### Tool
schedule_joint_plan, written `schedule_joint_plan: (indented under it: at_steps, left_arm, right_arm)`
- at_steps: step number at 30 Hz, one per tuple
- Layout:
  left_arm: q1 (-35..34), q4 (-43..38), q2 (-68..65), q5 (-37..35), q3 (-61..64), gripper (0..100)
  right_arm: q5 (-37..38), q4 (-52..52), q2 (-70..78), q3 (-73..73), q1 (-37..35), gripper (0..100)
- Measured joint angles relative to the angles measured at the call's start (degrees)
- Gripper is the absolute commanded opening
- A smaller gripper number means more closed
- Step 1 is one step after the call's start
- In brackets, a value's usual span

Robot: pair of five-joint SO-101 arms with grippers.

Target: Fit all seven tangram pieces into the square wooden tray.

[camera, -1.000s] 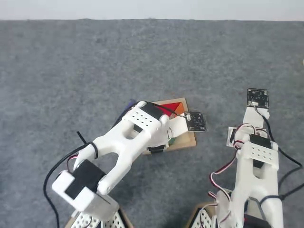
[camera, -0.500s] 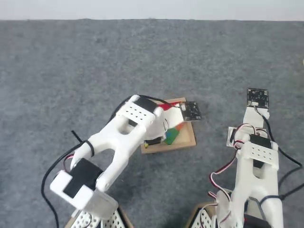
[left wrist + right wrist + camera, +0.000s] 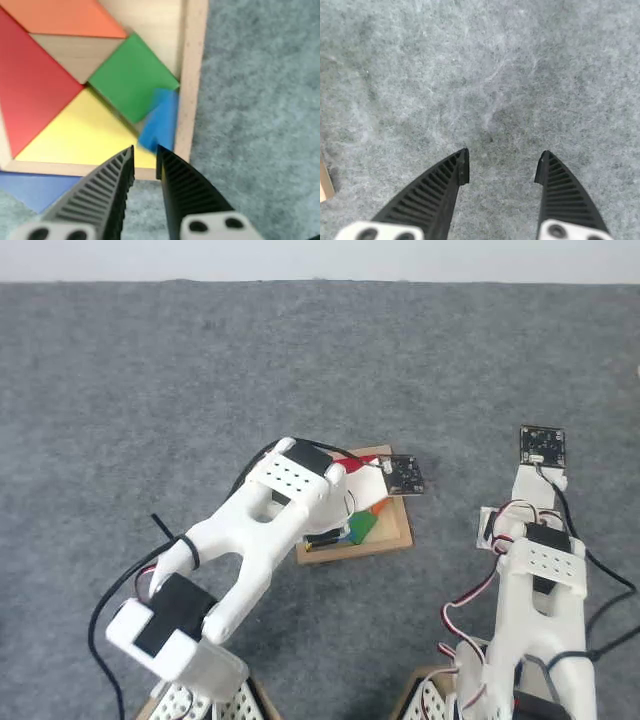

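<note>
The square wooden tray [image 3: 192, 60] lay on grey carpet [image 3: 150, 370], and the left arm [image 3: 270, 530] leaned over it from the near side. Inside the tray, a red triangle [image 3: 35, 85] and a yellow triangle [image 3: 85, 135] lay flat and edge to edge. An orange parallelogram [image 3: 70, 17] sat at the far end of the tray from the left gripper. A triangle [image 3: 75, 52] of bare tray floor showed between the orange and red pieces. A green square [image 3: 132, 82] sat turned on its corner, touching the yellow triangle, with bare tray floor [image 3: 150, 20] beside it.

The left gripper [image 3: 145, 152] hung over the tray's near rim. Its jaws were drawn in to a narrow slit, with the near end of a small blue piece [image 3: 160, 120] pinched between the tips. That piece stood tilted along the inside of the tray's near rim, overlapping a corner of the green square, not seated flat. A second blue piece [image 3: 35, 187] lay on the carpet just outside the tray's left rim; its full outline could not be made out.

The right arm [image 3: 540, 580] stood well apart from the tray, off its right side. The right gripper [image 3: 502, 162] had its jaws spread wide over carpet, holding nothing.
</note>
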State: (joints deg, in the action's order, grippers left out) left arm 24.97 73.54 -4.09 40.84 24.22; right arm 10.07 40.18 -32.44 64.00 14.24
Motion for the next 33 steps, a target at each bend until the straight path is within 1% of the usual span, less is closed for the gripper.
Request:
schedule_joint_plan:
  at_steps: [9, 12, 13, 16, 18, 20, 23, 24, 31, 33]
  left_arm:
    - [0.0, 0.4, 0.0, 0.0, -0.6, 8]
    - [-2.3, -0.4, 0.0, -0.2, -1.3, 8]
    - [-3.8, -1.0, -0.1, -1.8, -2.8, 8]
    - [-10.5, -2.7, -0.1, -10.3, -6.9, 8]
    - [-15.6, -3.3, -0.1, -17.8, -8.2, 8]
    - [-20.0, -3.3, -0.1, -26.9, -8.4, 8]
    - [-21.6, -3.2, -0.1, -39.2, -8.4, 8]
    - [-21.6, -3.2, -0.1, -41.8, -8.4, 8]
    - [-21.5, -7.2, -0.1, -48.8, -2.9, 8]
    - [-21.5, -8.2, -0.1, -49.3, -1.8, 8]
  right_arm:
    - [0.0, 0.0, 0.0, 0.0, 0.0, 23.5]
    - [0.0, 0.0, 0.0, 0.0, 0.0, 23.5]
    - [0.0, 0.0, 0.0, 0.0, 0.0, 23.5]
    - [0.0, 0.0, 0.0, 0.0, 0.0, 23.5]
    - [0.0, 0.0, 0.0, 0.0, 0.0, 23.6]
    - [0.0, 0.0, 0.0, 0.0, 0.0, 23.6]
    - [0.0, 0.0, 0.0, 0.0, 0.0, 23.6]
    - [0.0, 0.0, 0.0, 0.0, 0.0, 23.6]
    - [-0.1, 0.0, 0.0, 0.0, -1.1, 23.5]
    - [-0.1, 0.0, 0.0, 0.0, -1.3, 23.5]
